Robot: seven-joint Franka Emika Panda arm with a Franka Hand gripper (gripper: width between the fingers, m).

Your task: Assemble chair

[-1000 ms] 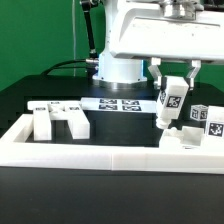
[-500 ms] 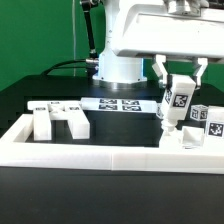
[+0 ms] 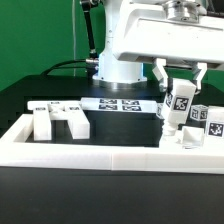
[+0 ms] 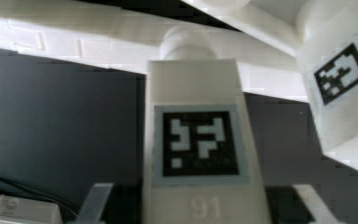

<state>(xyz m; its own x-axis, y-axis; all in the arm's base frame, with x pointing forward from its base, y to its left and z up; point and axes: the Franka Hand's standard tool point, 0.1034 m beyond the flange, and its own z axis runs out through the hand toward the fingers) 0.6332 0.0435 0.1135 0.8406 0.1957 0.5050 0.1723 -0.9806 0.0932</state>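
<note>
The chair leg hangs tilted at the exterior view's right, just left of the tagged blocks. Our gripper is clamped narrowly around it. We should straighten it before lowering.

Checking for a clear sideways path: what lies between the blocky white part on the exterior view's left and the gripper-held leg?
Between the blocky part and the leg, the exterior view shows bare black table, with the marker board behind.
</note>
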